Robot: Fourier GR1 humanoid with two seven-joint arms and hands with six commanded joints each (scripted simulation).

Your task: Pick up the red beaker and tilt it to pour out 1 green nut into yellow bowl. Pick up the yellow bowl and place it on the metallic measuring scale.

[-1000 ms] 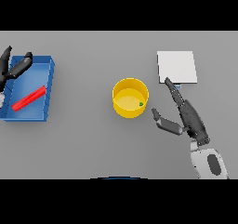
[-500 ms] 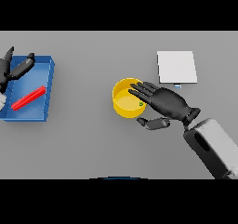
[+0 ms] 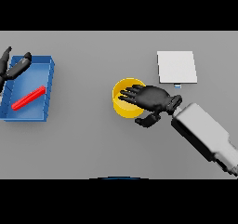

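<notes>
The yellow bowl [image 3: 122, 101] stands at the table's middle. My right hand [image 3: 151, 98] lies over its right half, fingers straight and spread across the opening, thumb [image 3: 146, 121] outside the rim at the near right. Part of the bowl's inside shows beside the hand. The red beaker [image 3: 29, 98] lies on its side in a blue tray [image 3: 48, 89] at the far left. My left hand [image 3: 13, 67] hovers open at the tray's back left corner, apart from the beaker. The metallic scale [image 3: 176, 66], a pale square plate, sits at the back right.
The blue tray takes up the left edge of the table. A small pale blue mark [image 3: 177, 85] shows at the scale's front edge. Grey table surface lies between tray and bowl.
My right hand has swung left from beside the scale and now reaches over the yellow bowl. The forearm has come further into view. The left hand, beaker and bowl have stayed put.
</notes>
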